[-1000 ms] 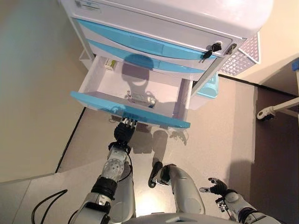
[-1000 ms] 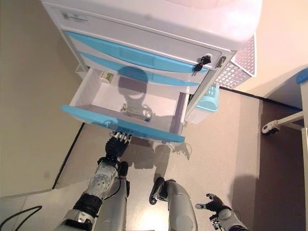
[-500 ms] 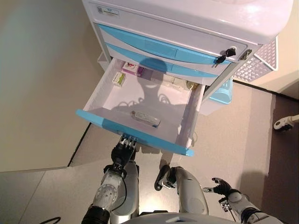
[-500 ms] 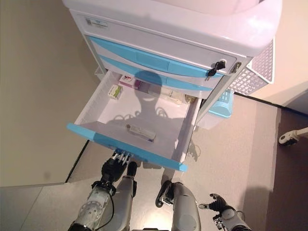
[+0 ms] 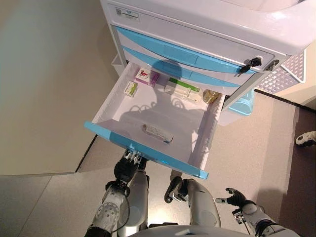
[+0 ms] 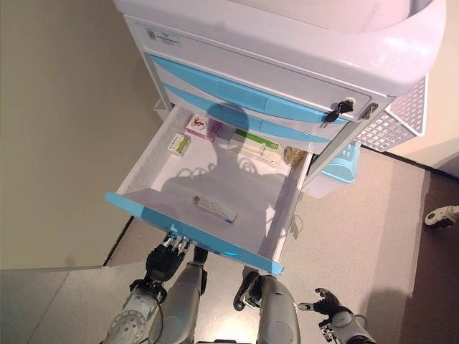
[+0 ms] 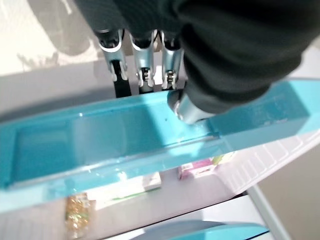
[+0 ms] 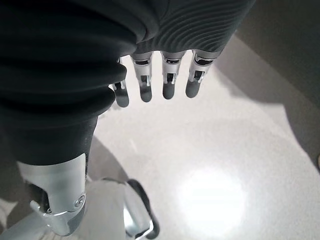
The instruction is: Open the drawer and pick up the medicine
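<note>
Fingers (image 7: 142,65) of the left hand (image 5: 127,168) hook under the blue front of the pulled-out drawer (image 5: 143,152), curled on its grip; the left wrist view shows this. Inside, a medicine strip (image 5: 158,133) lies at 6 o'clock, boxes (image 5: 146,77) at 12. The right hand (image 5: 232,198) hangs over the floor at 5 o'clock, fingers straight, empty.

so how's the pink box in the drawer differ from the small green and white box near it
The pink box is larger and sits at the drawer's back; the small green and white box is slimmer and lies nearer the left wall, slightly forward. Both are flat cartons resting on the open white drawer floor.
</note>
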Tool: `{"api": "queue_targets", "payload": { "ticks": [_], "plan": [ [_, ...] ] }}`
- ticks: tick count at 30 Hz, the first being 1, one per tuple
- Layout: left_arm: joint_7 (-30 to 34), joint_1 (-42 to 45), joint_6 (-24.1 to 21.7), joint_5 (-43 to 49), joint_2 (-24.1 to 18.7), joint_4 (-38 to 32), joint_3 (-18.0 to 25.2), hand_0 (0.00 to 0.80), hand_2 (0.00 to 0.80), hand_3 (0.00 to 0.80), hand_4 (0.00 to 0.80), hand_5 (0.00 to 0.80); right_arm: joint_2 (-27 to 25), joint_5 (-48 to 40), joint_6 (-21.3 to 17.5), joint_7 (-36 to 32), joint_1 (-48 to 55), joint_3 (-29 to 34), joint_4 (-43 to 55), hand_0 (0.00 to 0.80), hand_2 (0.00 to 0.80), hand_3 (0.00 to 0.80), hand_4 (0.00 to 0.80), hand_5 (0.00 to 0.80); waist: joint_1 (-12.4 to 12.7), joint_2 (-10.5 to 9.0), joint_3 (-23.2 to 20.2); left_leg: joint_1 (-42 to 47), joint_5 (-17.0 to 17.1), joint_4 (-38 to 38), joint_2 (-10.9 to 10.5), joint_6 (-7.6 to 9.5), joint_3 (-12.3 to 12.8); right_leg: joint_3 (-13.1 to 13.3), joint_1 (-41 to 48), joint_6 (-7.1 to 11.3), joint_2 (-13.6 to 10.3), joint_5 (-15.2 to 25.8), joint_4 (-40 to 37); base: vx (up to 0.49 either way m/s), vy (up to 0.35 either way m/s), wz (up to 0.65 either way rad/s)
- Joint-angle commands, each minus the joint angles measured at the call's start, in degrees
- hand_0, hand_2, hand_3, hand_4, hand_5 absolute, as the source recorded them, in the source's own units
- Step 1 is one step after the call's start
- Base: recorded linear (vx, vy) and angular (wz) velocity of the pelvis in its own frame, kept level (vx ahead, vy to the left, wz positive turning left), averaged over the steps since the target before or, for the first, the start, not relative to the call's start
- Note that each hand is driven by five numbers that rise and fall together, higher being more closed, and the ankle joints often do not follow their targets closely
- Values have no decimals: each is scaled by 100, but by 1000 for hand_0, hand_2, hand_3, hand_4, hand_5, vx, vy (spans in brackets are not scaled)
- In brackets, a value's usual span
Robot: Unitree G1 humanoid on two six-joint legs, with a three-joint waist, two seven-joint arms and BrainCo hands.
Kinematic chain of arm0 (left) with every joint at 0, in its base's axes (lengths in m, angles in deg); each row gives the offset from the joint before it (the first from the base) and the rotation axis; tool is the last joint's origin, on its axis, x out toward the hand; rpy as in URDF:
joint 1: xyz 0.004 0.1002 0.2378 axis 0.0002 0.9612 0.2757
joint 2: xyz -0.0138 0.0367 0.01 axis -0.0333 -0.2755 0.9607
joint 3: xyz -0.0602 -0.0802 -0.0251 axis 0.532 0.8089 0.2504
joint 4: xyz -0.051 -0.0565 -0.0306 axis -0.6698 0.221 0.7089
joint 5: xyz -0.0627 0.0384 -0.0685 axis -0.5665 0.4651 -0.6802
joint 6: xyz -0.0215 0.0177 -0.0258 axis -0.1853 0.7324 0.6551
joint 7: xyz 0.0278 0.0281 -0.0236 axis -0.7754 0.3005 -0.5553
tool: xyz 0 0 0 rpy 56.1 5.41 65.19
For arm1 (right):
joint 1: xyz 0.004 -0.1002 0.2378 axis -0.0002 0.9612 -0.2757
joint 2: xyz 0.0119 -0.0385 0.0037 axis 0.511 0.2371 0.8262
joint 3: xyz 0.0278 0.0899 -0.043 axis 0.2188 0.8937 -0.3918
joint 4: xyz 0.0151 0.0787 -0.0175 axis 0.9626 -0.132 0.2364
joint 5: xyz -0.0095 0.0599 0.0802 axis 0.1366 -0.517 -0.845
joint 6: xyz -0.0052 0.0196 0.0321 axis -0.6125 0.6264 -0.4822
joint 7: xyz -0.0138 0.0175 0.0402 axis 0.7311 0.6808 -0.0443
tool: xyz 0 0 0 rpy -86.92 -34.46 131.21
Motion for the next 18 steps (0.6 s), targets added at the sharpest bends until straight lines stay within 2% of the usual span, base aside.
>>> {"api": "queue_targets", "payload": {
  "ticks": [1, 5, 12, 18],
  "plan": [
    [87, -143, -1171, 524, -759, -1547, 1021, 0, 0, 0, 0, 0, -233, -105, 94, 171, 74, -100, -226, 0, 0, 0, 0, 0, 181, -41, -387, -206, -541, 683, -182, 572, 425, 973, -116, 766, -47, 1406, -963, 27, 53, -15],
    [-137, 57, -1120, 968, -907, -1374, 1084, 0, 0, 0, 0, 0, -292, -137, 108, 227, 37, -82, -153, 0, 0, 0, 0, 0, 145, -39, -367, -196, -542, 613, -155, 619, 537, 1115, -147, 813, -10, 1502, -1105, 18, 59, -19],
    [-314, 267, -807, 1788, -1152, -995, 947, 0, 0, 0, 0, 0, -413, -206, 134, 288, -27, -62, 40, 0, 0, 0, 0, 0, -19, 0, -316, -231, -535, 576, -167, 688, 722, 1298, -250, 851, -17, 1604, -1177, 17, 70, -18],
    [-487, 321, -371, 3297, -1441, 7, 865, 0, 0, 0, 0, 0, -537, -293, 180, 257, -5, -31, 245, 0, 0, 0, 0, 0, -227, 53, -393, -154, -540, 436, -154, 715, 869, 1507, -289, 853, -7, 1643, -1295, 47, 56, -16]
  ]
}}
